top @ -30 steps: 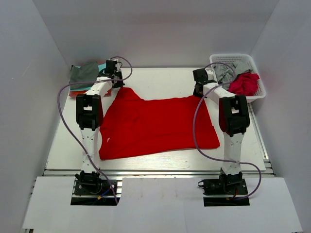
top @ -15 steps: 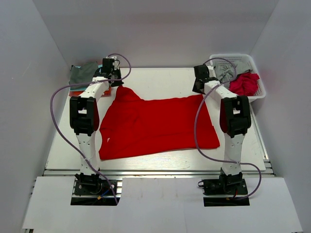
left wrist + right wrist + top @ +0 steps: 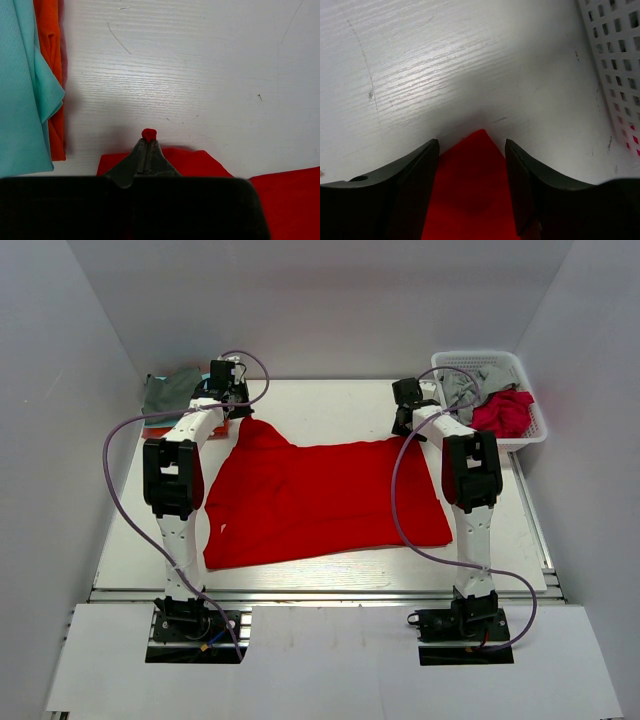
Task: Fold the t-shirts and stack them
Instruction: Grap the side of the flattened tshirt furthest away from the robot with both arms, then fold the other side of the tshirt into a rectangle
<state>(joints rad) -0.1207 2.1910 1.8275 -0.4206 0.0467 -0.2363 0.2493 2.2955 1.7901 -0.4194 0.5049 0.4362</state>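
Observation:
A bright red t-shirt (image 3: 320,500) lies spread flat across the middle of the table. My left gripper (image 3: 233,408) is at its far left corner, shut on a small pinch of red cloth (image 3: 149,133) that pokes out past the fingertips. My right gripper (image 3: 405,426) hovers at the far right corner and stands open. In the right wrist view that red corner (image 3: 475,170) lies flat on the table between the parted fingers (image 3: 427,155), which do not touch it.
A white basket (image 3: 480,357) at the far right holds a grey shirt (image 3: 465,388) and a crimson one (image 3: 503,412). At the far left lies a pile of grey (image 3: 172,390), teal (image 3: 20,90) and orange (image 3: 50,50) shirts, close to my left gripper.
My right gripper has opened and let go of the red shirt's far right corner, then shifted slightly left. The left arm moved a little toward the far left, still shut on its corner.

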